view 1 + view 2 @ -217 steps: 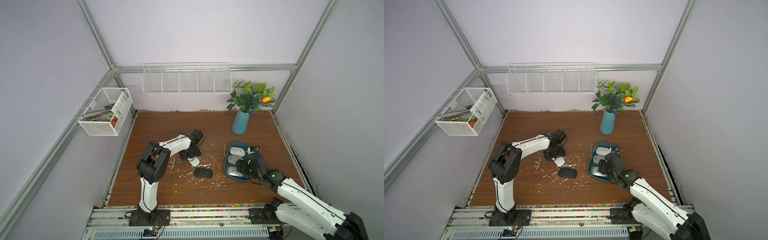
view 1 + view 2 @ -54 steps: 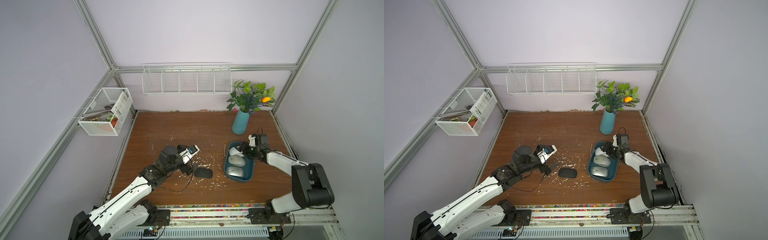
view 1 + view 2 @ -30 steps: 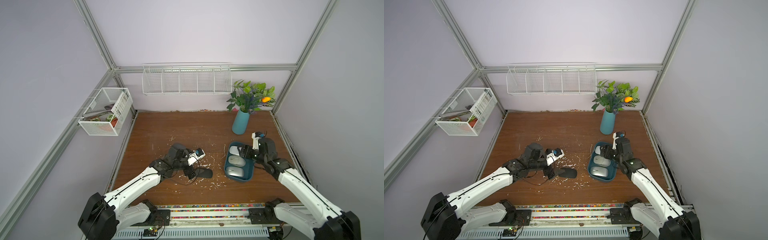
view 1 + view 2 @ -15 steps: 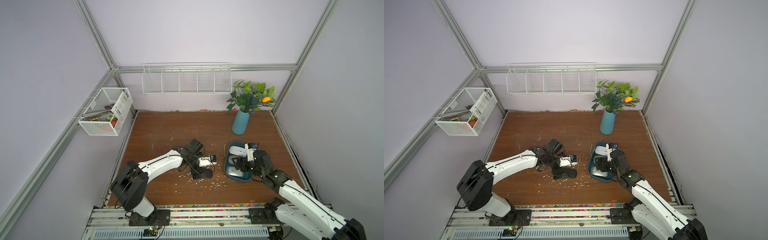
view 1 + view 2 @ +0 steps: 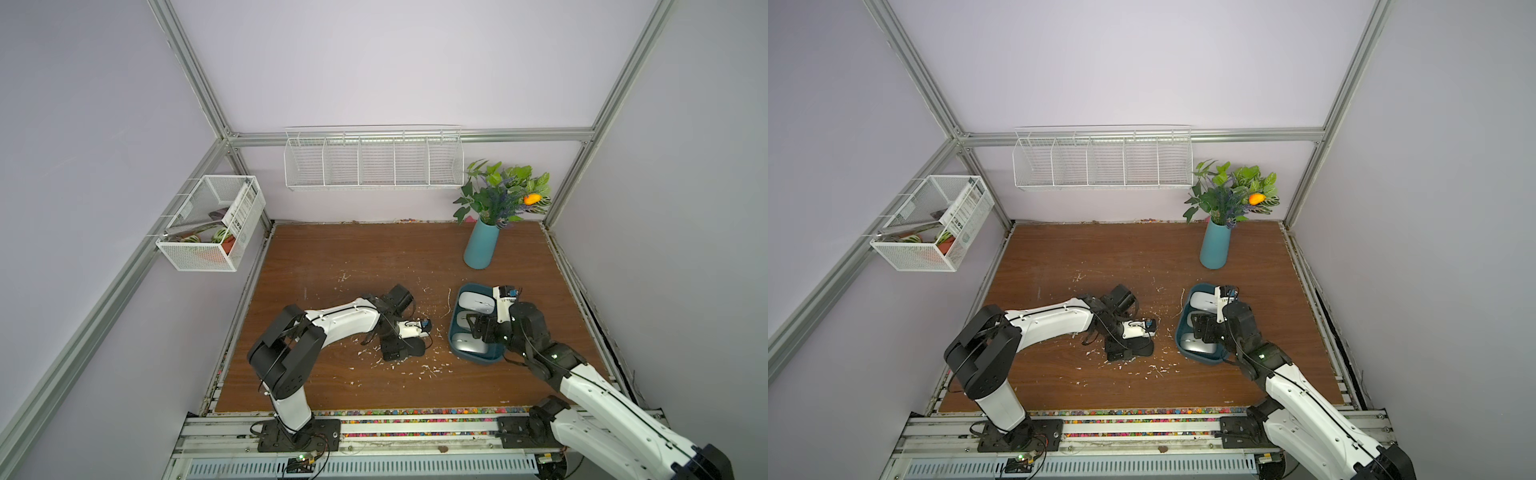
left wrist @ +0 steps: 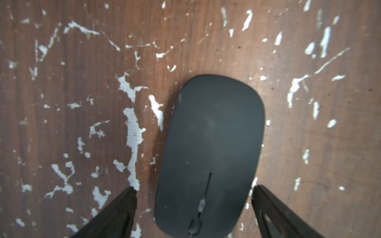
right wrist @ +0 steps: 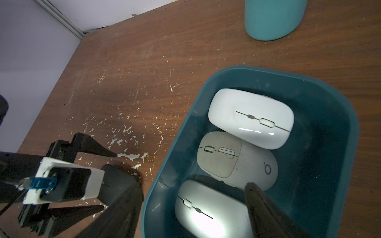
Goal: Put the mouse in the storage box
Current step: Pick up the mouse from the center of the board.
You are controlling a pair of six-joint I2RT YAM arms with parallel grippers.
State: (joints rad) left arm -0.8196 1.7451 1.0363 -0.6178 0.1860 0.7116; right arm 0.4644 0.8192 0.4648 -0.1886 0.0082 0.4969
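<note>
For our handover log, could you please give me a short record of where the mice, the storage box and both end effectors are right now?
black mouse: flat on the table, outside the storage box
storage box contents: white mouse, cream mouse, silver mouse
left end effector: open, jaws either side of the black mouse's wheel end, no grip visible
right end effector: open, above the storage box, holding nothing
task status: black mouse not yet boxed

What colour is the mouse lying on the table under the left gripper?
Matte black; the mouse shows best in the left wrist view.
</note>
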